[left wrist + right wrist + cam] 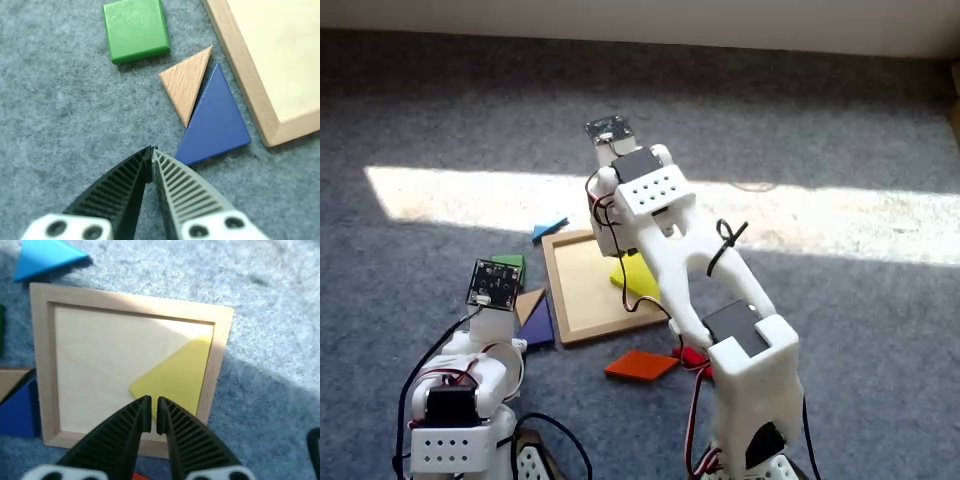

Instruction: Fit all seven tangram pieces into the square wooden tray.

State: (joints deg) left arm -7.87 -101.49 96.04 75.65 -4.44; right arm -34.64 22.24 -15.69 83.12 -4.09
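On grey carpet (pixel 840 330): tray (pixel 582 290), one of seven pieces seated.
Yellow triangle (pixel 638 280) at tray's 3 o'clock; others outside. Left gripper (pixel 151 151), right gripper (pixel 153 401): jaws together, empty.

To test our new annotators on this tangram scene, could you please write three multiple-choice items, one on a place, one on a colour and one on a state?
1. Where does the yellow triangle lie relative to the wooden tray?
A. beside it
B. inside it
C. beneath it

2. What colour is the square piece?
A. red
B. yellow
C. green

3. How is the left hand?
A. shut and empty
B. wide open
C. shut on a triangle

Answers:
1. B, since the right wrist view shows it flat within the rim, against one inner wall.
2. C, since the left wrist view shows it plainly green.
3. A, since its fingers meet at the tips with nothing between them.
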